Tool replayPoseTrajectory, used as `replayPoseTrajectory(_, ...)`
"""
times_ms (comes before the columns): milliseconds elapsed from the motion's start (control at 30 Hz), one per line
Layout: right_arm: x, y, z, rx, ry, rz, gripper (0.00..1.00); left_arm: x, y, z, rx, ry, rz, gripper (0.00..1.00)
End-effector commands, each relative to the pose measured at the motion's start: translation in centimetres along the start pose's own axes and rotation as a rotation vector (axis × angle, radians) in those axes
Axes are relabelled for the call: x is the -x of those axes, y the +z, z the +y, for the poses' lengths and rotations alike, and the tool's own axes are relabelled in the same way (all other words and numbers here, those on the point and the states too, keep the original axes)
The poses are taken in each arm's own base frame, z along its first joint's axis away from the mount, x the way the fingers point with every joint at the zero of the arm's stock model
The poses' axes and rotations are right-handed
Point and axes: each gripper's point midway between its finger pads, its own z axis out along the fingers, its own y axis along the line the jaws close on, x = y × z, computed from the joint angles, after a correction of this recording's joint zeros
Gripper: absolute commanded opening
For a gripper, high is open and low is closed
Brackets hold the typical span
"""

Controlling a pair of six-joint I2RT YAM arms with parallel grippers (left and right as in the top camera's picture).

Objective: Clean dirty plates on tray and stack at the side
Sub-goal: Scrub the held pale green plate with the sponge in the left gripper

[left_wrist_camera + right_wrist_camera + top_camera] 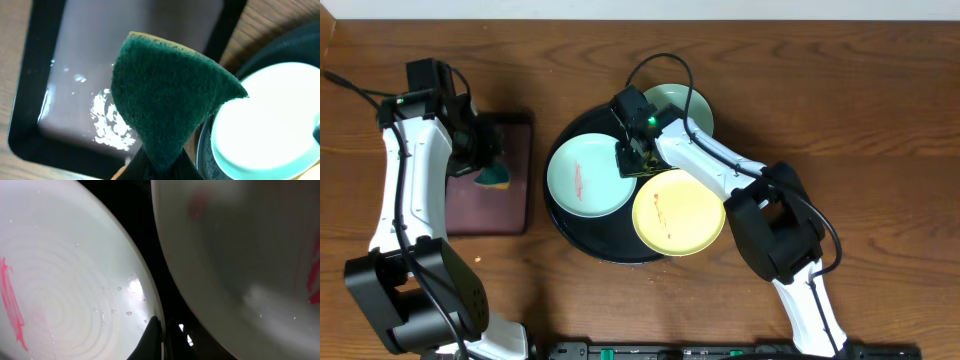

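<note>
The round black tray holds a mint plate with red smears on its left part and a yellow plate with faint red marks at its front right. A second mint plate lies at the tray's back edge. My right gripper is low between the plates. In the right wrist view it is shut on the right rim of the smeared mint plate, with the second mint plate to its right. My left gripper is shut on a green sponge over the maroon tray.
A rectangular maroon tray lies left of the black tray; its wet floor shows in the left wrist view, with the smeared mint plate to the right. Bare wooden table surrounds both trays.
</note>
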Motion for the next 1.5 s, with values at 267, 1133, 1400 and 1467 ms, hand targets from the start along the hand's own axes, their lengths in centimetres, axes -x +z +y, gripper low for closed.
replayPoseTrajectory(267,-1.2,1.9,-0.8,0.001,-0.008,0.068,0.01,-2.9,2.1,-7.8,-0.064,0.12,0.043,0.07)
replayPoseTrajectory(1133,-1.1,1.9,-1.0,-0.001,-0.01,0.07,0.01,-8.2,11.9,-15.4,-0.26,0.255,0.17,0.07)
replayPoseTrajectory(1400,-1.2,1.9,-1.1,-0.003,-0.011,0.073,0.01,-6.9,12.4,-13.8,-0.139,0.275,0.106,0.07)
replayPoseTrajectory(1467,-1.2,1.9,-1.1,-0.003,-0.011,0.073,0.01,-5.4,12.6,-10.5,0.062,0.161,0.037,0.07)
